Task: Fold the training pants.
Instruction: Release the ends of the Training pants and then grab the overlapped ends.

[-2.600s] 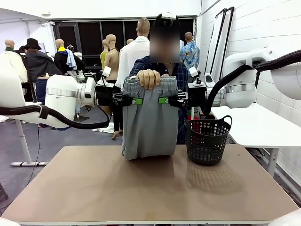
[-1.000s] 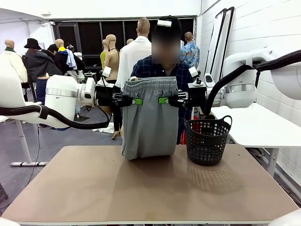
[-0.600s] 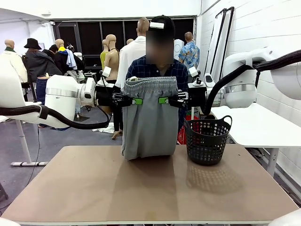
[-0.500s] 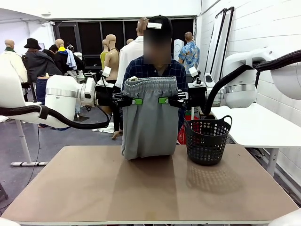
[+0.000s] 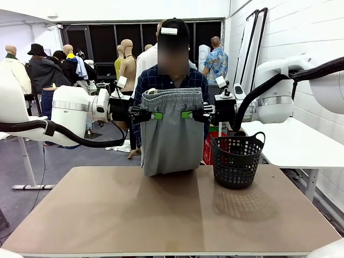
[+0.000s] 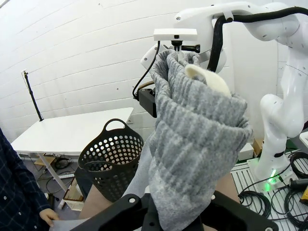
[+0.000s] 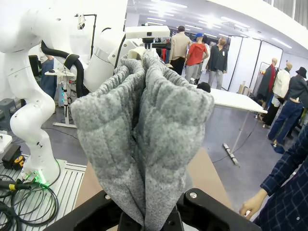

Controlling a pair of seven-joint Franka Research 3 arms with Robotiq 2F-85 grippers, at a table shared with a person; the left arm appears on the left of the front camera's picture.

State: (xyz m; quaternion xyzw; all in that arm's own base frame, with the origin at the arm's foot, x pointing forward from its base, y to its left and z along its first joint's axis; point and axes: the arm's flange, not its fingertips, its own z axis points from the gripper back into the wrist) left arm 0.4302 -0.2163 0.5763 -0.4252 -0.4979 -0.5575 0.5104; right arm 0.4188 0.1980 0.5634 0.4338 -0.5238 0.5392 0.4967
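Observation:
The light grey training pants (image 5: pixel 172 134) hang folded between my two arms above the far side of the table, waistband up, with the lower edge just off the tabletop. My left gripper (image 5: pixel 156 115) is shut on the waistband's left side, and my right gripper (image 5: pixel 186 114) is shut on its right side. The left wrist view has the gathered waistband (image 6: pixel 192 139) bunched between its fingers. In the right wrist view the grey fabric (image 7: pixel 144 139) rises from the clamped fingers. A person stands behind the pants, hands lowered.
A black mesh basket (image 5: pixel 236 159) stands on the table at the far right, close to the hanging pants. The brown tabletop (image 5: pixel 172 215) spreads out below and in front. A white table (image 5: pixel 290 142) is off to the right.
The person's hand let go of the waistband and drew back. The lower part of the pants has shifted slightly, so the bottom edge no longer rests on the table. Both grippers stay clamped.

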